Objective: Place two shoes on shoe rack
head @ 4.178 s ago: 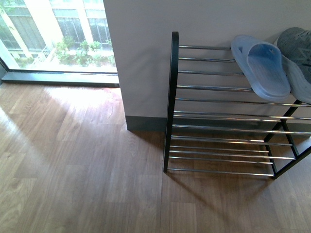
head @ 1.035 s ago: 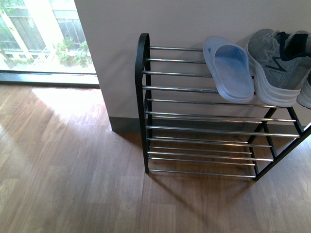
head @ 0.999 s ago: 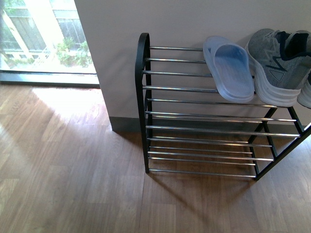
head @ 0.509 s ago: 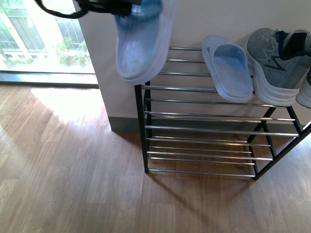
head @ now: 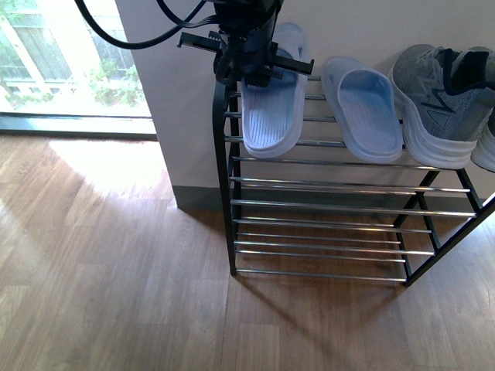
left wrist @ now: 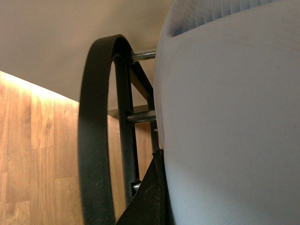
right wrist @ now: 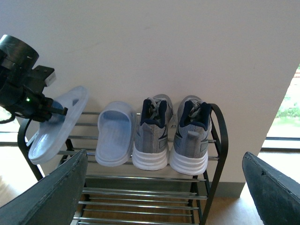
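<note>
Pale blue slide point(head: 271, 116) is being held by the left gripper point(head: 249, 66), clamped at its strap, over the rack's point(head: 223, 154) top tier. Long axis is being kept front-to-back, parallel to the second slide point(head: 363, 108) just beside. Right gripper point(right wrist: 164, 187) is being held wide, well back.

left arm point(head: 246, 31): black housing, boxy wrist block with small bracket tabs | cables: two black cords looping off its upper end | indicator: small green light on the wrist, seen from right wrist view | right gripper point(right wrist: 164, 192): dark grey matte jaws, broad, tapered, faintly textured | markings: none legible
</note>
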### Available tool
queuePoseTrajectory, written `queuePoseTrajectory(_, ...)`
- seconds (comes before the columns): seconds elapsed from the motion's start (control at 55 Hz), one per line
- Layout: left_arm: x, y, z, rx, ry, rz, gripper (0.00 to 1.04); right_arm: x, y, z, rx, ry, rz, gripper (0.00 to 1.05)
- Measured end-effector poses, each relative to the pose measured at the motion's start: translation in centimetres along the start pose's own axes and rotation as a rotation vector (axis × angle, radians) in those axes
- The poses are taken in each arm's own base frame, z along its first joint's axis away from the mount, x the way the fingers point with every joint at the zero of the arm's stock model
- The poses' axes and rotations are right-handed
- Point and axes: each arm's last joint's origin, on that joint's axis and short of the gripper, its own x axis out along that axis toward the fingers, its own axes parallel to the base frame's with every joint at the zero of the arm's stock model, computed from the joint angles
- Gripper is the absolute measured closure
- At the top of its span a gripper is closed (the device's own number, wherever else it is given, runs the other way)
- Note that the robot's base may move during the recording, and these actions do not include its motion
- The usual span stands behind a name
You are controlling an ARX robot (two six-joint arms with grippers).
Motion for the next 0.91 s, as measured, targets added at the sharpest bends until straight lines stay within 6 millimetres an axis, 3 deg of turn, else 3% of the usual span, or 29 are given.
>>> queuePoseTrajectory(0.182,0.5,0.0,0.0,-0.016,0.011,-0.049,0.76,0.0,0.0,0.0,0.0,0.0,0.0,0.09)
queuePoseTrajectory(0.272,-1.6,0.6,0.7,-0.059,-0.03,-0.147,0.56,0.0,0.0,0.0,0.0,0.0,0.0,0.09)
queuePoseTrajectory(0.436,-11.1,4.5,5.1,-0.142,-0.26,-0.22,0.26,0.0,0.0,0.0,0.0,0.0,0.0,0.09)
queuePoseTrajectory(0.545,-18.7,8.9,6.9,-0.149,-0.505,-0.153,0.11,0.0,0.0,0.0,0.0,0.0,0.0,0.09)
queuePoseTrajectory(0.599,-22.7,12.1,6.4,-0.206,-0.702,0.017,0.21,0.0,0.0,0.0,0.0,0.0,0.0,0.09)
queuePoseTrajectory(0.654,-24.8,13.7,5.2,-0.234,-0.794,0.079,0.29,0.0,0.0,0.0,0.0,0.0,0.0,0.09)
queuePoseTrajectory(0.781,-26.9,16.4,0.8,-0.255,-0.875,0.154,0.46,0.0,0.0,0.0,0.0,0.0,0.0,0.09)
queuePoseTrajectory(0.799,-25.2,16.8,-8.8,-0.197,-0.734,0.115,0.82,0.0,0.0,0.0,0.0,0.0,0.002,0.09)
queuePoseTrajectory(0.908,-26.3,17.3,-11.0,-0.199,-0.746,0.123,0.98,0.0,0.0,0.0,0.0,0.0,0.002,0.09)
